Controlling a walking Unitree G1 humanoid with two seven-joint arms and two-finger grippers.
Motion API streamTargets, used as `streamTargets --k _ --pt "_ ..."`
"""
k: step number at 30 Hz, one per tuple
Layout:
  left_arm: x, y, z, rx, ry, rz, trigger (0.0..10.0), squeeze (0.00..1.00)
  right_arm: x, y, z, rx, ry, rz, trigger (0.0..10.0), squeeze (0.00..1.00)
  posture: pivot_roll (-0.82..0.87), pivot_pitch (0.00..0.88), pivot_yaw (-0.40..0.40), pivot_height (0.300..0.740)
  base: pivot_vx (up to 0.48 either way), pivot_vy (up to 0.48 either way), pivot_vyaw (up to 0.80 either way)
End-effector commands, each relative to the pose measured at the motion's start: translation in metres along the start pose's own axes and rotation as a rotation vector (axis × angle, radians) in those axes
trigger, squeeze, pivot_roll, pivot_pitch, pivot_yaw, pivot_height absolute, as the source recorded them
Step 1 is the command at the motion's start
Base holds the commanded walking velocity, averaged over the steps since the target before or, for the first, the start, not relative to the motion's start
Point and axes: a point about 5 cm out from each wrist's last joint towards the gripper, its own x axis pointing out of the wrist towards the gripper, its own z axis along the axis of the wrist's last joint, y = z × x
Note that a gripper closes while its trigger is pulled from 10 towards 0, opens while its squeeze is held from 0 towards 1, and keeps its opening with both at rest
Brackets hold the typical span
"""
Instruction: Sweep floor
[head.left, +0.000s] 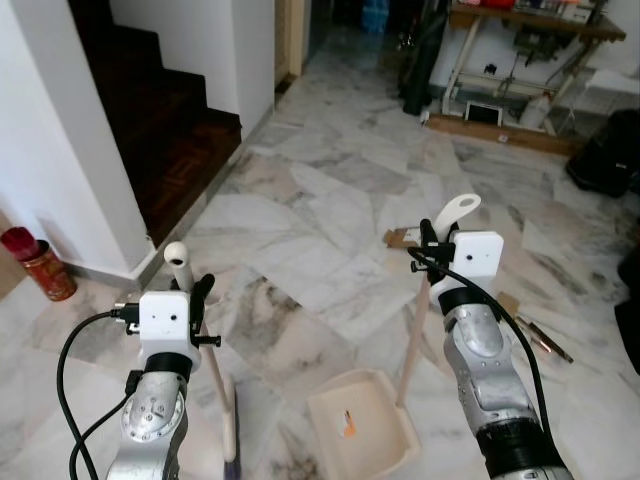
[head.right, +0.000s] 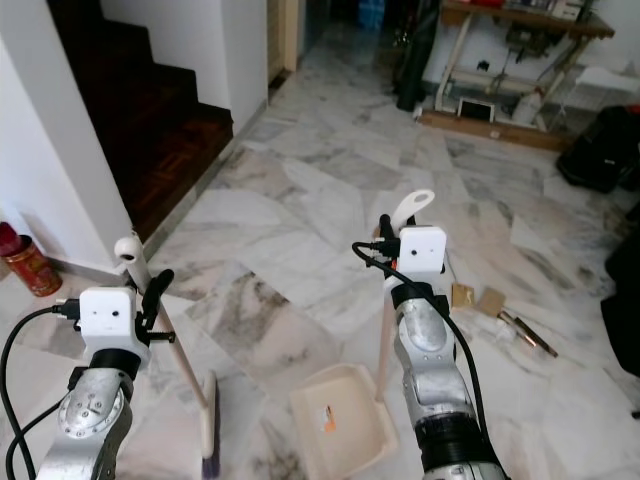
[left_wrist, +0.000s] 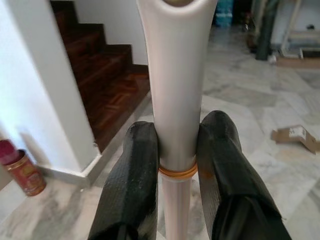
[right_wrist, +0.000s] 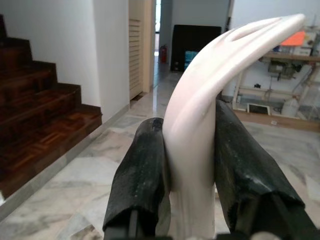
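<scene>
Two hands engaged. My left hand (left_wrist: 175, 170) is clamped on the broom handle (head.left: 200, 330), brush end on the marble floor (head.left: 330, 200) below it. My right hand (right_wrist: 192, 170) grips the dustpan handle (head.left: 420, 320); one dustpan (head.left: 362, 420) sits on the floor between the hands, holding one orange scrap (head.left: 347, 424). Open floor lies ahead; the stair edge (head.left: 190, 130) lies ahead-left of the left hand. Cardboard pieces (head.right: 476, 298) lie beyond the right hand.

Head stereo pair looking forward and down across marble floor (head.left: 330, 200), both eyes sharing staircase (head.left: 170, 130) and far workbench (head.right: 520, 60), left wrist camera pressed close along its fingers (left_wrist: 135, 190) toward the stairs, right wrist camera equally close, facing a doorway (right_wrist: 157, 35)
</scene>
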Motion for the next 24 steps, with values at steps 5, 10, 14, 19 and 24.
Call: streamTargets --k 5,10,14,19,24 --pt "0.0025 -0.0086 0.0096 -0.025 -0.049 -0.028 10.0 0.0 0.0005 -0.0125 0.0065 -0.015 -0.029 -0.034 10.0 0.0 -0.01 0.023 -0.049 0.74 0.0 0.0 -0.8" --pt "0.0025 -0.0085 0.0097 -0.028 -0.049 -0.031 10.0 0.0 0.0008 -0.012 0.0066 -0.014 -0.03 -0.034 10.0 0.0 -0.01 0.024 -0.049 0.74 0.0 0.0 -0.8" --pt "0.0027 -0.0091 0.0102 -0.034 -0.053 -0.032 10.0 0.0 0.0008 -0.0119 0.0067 -0.013 -0.031 -0.034 10.0 0.0 -0.01 0.025 -0.049 0.74 0.0 0.0 -0.8" --pt "0.0026 -0.0107 0.0113 -0.052 -0.059 -0.042 10.0 0.0 0.0007 -0.0124 0.0065 -0.012 -0.028 -0.037 10.0 0.0 -0.01 0.026 -0.049 0.74 0.0 0.0 -0.8" --pt "0.003 -0.0103 0.0111 -0.054 -0.053 -0.045 10.0 0.0 0.0006 -0.0112 0.0083 -0.008 -0.047 -0.035 10.0 0.0 -0.01 0.028 -0.048 0.74 0.0 0.0 -0.63"
